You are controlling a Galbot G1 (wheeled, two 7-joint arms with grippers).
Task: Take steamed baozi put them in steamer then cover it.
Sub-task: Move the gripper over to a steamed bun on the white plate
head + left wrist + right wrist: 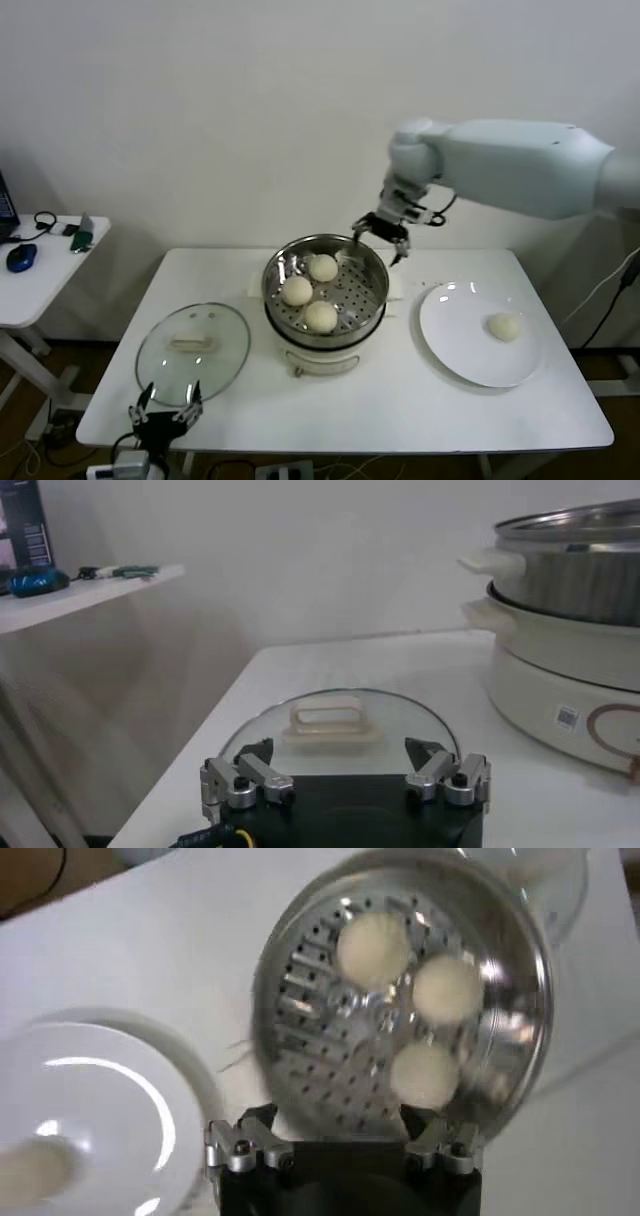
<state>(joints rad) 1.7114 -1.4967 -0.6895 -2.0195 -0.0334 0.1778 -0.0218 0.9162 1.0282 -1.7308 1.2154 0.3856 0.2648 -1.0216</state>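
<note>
Three baozi (308, 290) lie in the shiny steamer (372, 283) on its cream-white pot base, mid-table; they also show in the right wrist view (372, 945). A fourth baozi (504, 326) lies on the white plate (455, 335) at the right. My right gripper (381, 237) is open and empty, above the steamer's far right rim. The glass cover (226, 350) with its cream handle (329, 718) lies flat on the table left of the steamer. My left gripper (165, 421) is open and empty, low at the table's front edge just before the cover.
A small white side table (40, 270) at the left holds a blue mouse (20, 257) and cables. The steamer's side handle (492, 561) juts toward the cover. Bare tabletop lies in front of the steamer and plate.
</note>
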